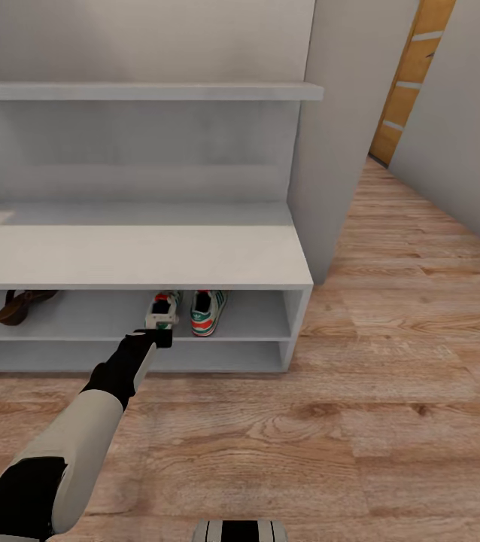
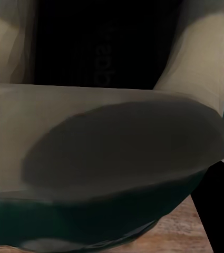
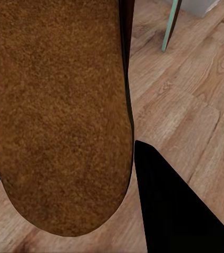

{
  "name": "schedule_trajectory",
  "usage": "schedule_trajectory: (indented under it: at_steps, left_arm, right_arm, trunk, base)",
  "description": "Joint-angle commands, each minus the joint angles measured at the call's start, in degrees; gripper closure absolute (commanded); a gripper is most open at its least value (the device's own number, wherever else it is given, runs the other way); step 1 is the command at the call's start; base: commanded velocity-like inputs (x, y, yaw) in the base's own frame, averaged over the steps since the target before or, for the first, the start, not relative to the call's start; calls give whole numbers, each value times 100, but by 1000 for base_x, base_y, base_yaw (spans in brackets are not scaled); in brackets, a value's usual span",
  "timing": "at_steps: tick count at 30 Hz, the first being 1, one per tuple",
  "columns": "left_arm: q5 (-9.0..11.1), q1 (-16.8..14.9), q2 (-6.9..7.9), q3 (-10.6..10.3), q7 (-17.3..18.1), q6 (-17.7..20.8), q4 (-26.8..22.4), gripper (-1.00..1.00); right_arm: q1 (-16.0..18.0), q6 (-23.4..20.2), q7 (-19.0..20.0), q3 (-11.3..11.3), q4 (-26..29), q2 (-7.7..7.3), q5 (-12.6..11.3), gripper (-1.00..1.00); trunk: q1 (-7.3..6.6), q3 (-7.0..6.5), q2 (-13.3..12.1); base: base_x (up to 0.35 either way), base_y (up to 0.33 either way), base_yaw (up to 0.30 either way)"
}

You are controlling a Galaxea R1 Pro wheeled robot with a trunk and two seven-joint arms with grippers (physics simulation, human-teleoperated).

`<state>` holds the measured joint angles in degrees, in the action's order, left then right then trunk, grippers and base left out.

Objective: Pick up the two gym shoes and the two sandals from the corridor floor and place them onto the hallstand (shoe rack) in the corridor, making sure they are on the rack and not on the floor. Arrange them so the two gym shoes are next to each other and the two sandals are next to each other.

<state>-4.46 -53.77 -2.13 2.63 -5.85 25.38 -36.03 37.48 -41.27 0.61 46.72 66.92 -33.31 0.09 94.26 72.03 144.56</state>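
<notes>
Gym shoes sit side by side on the upper open shelf of the hallstand (image 1: pixel 195 256): the left gym shoe (image 1: pixel 163 309) has the left hand (image 1: pixel 157 335) at its heel, the right gym shoe (image 1: pixel 208 311) just beside it. Whether that hand is closed on the shoe I cannot tell. A sandal (image 1: pixel 23 305) lies on the same shelf, well apart. The right hand (image 3: pixel 143 174) holds the other sandal (image 3: pixel 59 116), tan sole facing the camera, above the corridor floor (image 3: pixel 196 84).
</notes>
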Motion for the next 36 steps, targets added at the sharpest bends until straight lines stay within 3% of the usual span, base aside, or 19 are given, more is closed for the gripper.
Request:
schedule_trajectory:
  at_steps: [1,36]
  left_arm:
    - [-45,-1,-7,27,14,2,-9,100]
    - [-47,-1,-16,27,14,-112,158,100]
  right_arm:
    - [5,-31,-8,4,5,0,-18,100]
    - [4,-30,-7,5,5,0,-18,100]
  trunk:
    - [-1,5,2]
    - [-1,5,2]
  base:
    - [0,0,0]
    - [71,0,0]
